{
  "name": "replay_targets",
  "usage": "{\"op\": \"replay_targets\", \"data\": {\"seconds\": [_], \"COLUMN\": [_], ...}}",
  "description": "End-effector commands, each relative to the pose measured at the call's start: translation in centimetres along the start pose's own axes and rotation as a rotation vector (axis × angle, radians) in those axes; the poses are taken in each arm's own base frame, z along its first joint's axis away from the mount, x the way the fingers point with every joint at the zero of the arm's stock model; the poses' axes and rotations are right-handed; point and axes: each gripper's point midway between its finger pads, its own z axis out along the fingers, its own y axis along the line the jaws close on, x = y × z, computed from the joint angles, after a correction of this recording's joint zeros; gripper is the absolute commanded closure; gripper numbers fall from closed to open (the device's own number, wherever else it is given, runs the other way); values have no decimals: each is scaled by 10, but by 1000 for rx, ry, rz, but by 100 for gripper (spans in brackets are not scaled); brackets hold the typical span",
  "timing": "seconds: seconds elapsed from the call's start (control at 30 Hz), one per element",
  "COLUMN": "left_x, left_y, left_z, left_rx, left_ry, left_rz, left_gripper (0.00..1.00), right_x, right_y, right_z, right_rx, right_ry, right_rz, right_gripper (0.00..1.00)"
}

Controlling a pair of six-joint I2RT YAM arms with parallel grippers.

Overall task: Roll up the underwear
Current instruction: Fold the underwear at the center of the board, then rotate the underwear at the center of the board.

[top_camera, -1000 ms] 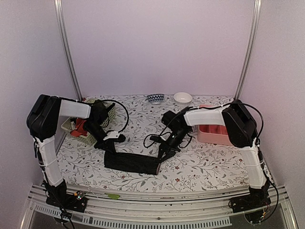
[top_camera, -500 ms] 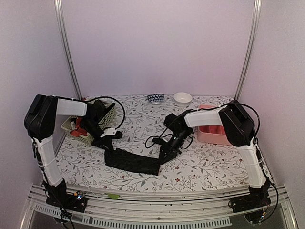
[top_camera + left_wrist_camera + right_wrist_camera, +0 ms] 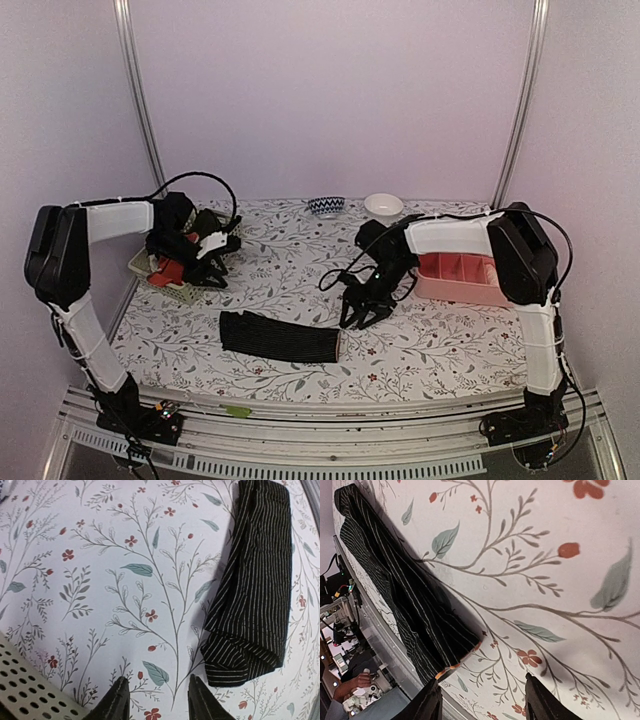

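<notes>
Black underwear (image 3: 278, 337): folded strip lying flat, lower centre of top view;
Left gripper (image 3: 157, 705): spread, empty; centre left, near basket (image 3: 20, 692);
Right gripper (image 3: 482, 702): spread, empty; near strip's right end

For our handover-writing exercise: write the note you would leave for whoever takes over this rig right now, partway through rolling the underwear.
Left gripper: open, empty, over the table beside the basket.
Right gripper: open, empty, just off the right end of the black underwear.
Black underwear: flat on the table near the front, folded into a long band.
Red-orange underwear: in the basket.
Done: black pair folded.
Left: roll it, then take out, fold and roll the red-orange pair.
</notes>
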Motion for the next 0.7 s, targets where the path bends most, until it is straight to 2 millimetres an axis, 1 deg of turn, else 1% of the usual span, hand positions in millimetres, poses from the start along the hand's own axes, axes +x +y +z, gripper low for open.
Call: {"op": "replay_targets", "data": {"seconds": [0.0, 0.07, 0.17, 0.23, 0.3, 0.37, 0.43, 0.47, 0.53, 0.57, 0.6, 0.67], "left_x": [-23, -23, -16, -7, 0, 8, 18, 23, 27, 29, 29, 32], "left_y": [-9, -31, -68, -93, -113, -136, -156, -163, -169, -170, -170, -165], "left_z": [-25, -22, -9, 0, 6, 11, 20, 23, 29, 33, 37, 46], "left_rx": [-46, -17, 39, 87, 114, 152, 184, 193, 199, 202, 199, 185], "left_ry": [-89, -76, -25, 1, 27, 72, 136, 158, 177, 185, 191, 208], "left_rz": [-4, 18, 29, 12, 13, 40, 70, 69, 56, 46, 40, 28], "left_gripper": [59, 60, 62, 65, 67, 67, 67, 68, 69, 70, 70, 71], "right_x": [-9, -14, -30, -42, -53, -59, -61, -61, -56, -54, -50, -43], "right_y": [-2, 7, 22, 26, 26, 24, 19, 16, 9, 7, 5, 2], "right_z": [-36, -43, -47, -42, -34, -24, -13, -7, 6, 11, 16, 25], "right_rx": [112, 96, 49, 33, 23, 16, 13, 13, 12, 10, 7, 5], "right_ry": [-120, -153, -189, -188, -185, -176, -159, -149, -120, -107, -95, -75], "right_rz": [-7, -48, -97, -105, -114, -120, -119, -120, -116, -117, -116, -117], "right_gripper": [42, 42, 48, 56, 64, 71, 75, 76, 79, 80, 83, 86]}}
